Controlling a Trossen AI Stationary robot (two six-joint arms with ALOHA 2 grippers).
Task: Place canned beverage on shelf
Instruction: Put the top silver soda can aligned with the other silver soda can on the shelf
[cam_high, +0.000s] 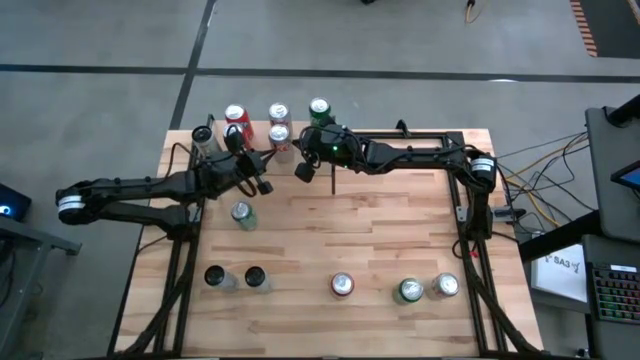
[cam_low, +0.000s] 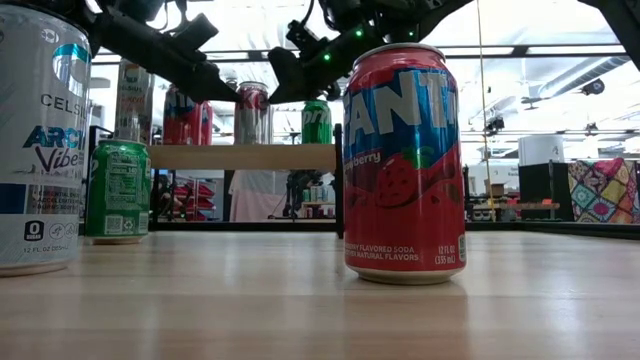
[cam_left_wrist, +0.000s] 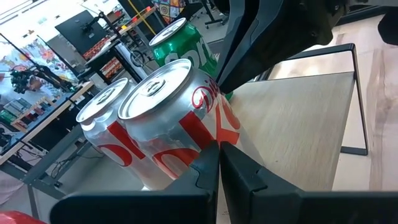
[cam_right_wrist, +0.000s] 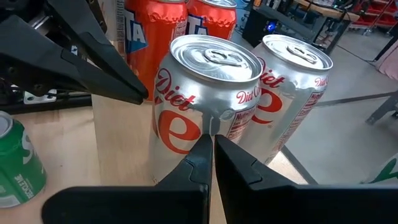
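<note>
Both claws are closed, fingers together, holding nothing. The left claw (cam_high: 263, 186) and the right claw (cam_high: 303, 172) sit over the shelf (cam_high: 262, 150) at the bench's (cam_high: 380, 240) far left edge, converging on a Diet Coke can (cam_right_wrist: 202, 109) from opposite sides. This can stands upright on the shelf, touching a second Diet Coke can (cam_right_wrist: 286, 93); two red cans (cam_high: 236, 119) and a green Sprite can (cam_high: 319, 110) also stand there. A Fanta can (cam_low: 404, 165) stands upright on the bench near the front edge.
</note>
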